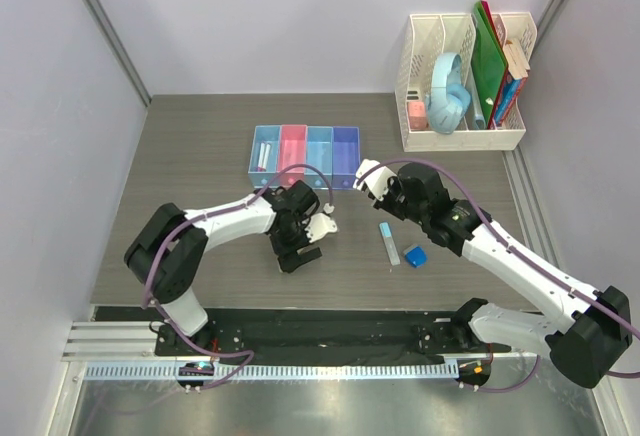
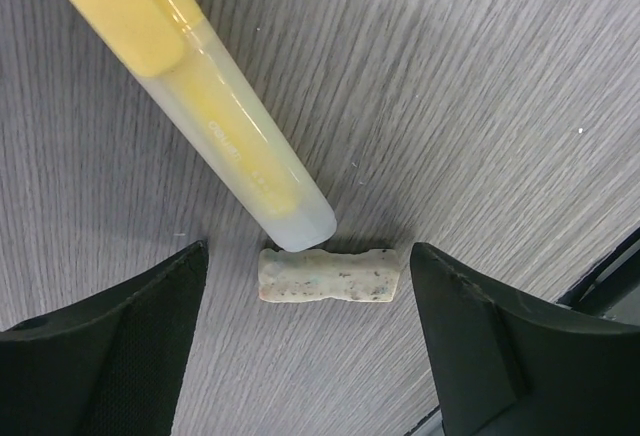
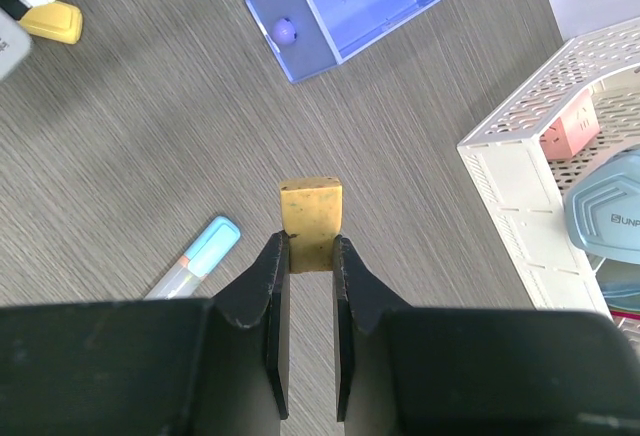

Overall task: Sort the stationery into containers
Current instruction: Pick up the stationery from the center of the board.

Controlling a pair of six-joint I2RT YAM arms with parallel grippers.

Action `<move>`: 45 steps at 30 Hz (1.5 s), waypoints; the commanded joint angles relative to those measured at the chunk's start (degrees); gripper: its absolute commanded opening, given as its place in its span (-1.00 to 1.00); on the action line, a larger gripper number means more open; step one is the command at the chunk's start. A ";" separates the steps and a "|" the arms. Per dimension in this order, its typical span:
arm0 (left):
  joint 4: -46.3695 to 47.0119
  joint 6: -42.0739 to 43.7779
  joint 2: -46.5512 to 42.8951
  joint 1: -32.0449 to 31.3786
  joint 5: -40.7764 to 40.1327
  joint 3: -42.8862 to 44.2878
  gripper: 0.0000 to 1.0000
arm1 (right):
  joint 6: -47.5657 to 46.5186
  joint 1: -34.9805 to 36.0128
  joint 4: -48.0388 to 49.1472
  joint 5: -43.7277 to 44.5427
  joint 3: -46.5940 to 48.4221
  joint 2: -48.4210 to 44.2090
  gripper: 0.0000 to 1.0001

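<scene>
A dark grey wood-grain tabletop [image 1: 200, 156] is enclosed by pale, plain walls. The left tool [image 2: 308, 266] is held apart, the small beige block [image 2: 330, 274] lying between its fingers, the tip of the yellow marker [image 2: 215, 106] just ahead. The right tool [image 3: 311, 246] is clamped on the tiny mustard-yellow block [image 3: 311, 211]; the purple-blue bin [image 3: 315, 41] is seen ahead of it. Only "UNP" can be read on a pale blue item [image 3: 605, 211] in the white rack [image 3: 520, 186] to its right.
</scene>
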 commanded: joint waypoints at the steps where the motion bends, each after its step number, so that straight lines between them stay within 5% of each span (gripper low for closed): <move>1: -5.06 -0.43 3.21 -0.13 1.40 -5.77 0.72 | 0.76 -0.34 0.84 0.48 1.75 -1.72 -0.98; 12: -5.24 -0.08 2.77 -0.21 1.40 -7.71 0.52 | 1.28 -0.43 0.75 -0.05 1.84 -1.55 -0.98; 19: -6.47 0.10 3.47 -0.21 2.01 -7.18 -0.05 | 1.20 -0.43 0.75 -0.05 2.19 -0.32 -0.98; 45: -14.47 -0.34 -10.07 -0.04 3.07 9.78 -0.06 | 2.51 -4.38 13.31 -3.29 18.17 25.60 -0.98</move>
